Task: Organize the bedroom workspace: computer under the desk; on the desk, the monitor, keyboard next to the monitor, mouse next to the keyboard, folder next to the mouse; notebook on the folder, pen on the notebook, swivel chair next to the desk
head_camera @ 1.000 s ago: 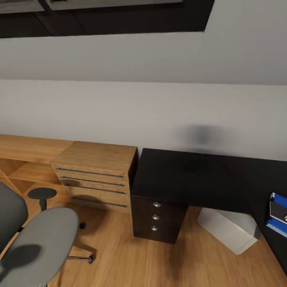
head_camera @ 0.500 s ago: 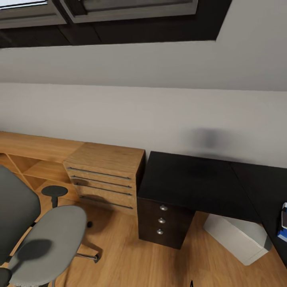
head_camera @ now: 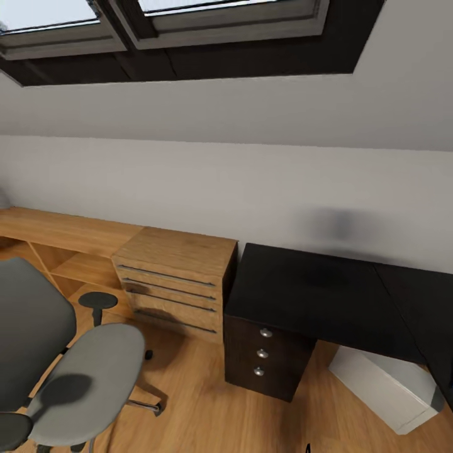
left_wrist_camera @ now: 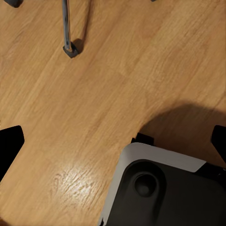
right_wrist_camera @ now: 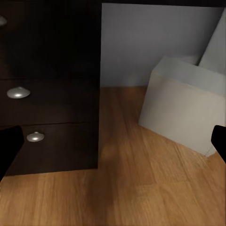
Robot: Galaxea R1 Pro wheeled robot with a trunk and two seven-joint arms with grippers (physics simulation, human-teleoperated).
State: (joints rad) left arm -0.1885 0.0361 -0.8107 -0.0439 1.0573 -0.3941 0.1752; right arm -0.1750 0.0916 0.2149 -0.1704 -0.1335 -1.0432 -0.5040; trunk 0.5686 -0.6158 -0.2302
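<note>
Black-topped desk (head_camera: 314,289) and pale computer (head_camera: 390,390) carry no legible writing.

Both end effectors held wide, empty, as the robot travels

The left end effector (left_wrist_camera: 113,143) points down, its dark fingertips (left_wrist_camera: 9,143) at opposite edges of the wrist view, above the robot's own grey-and-black base (left_wrist_camera: 165,188). The right end effector (right_wrist_camera: 113,146) faces forward, low, with fingertips (right_wrist_camera: 8,143) equally spread.

The computer (head_camera: 390,387) (partly under the desk (head_camera: 327,296)) is edge-cropped.
</note>
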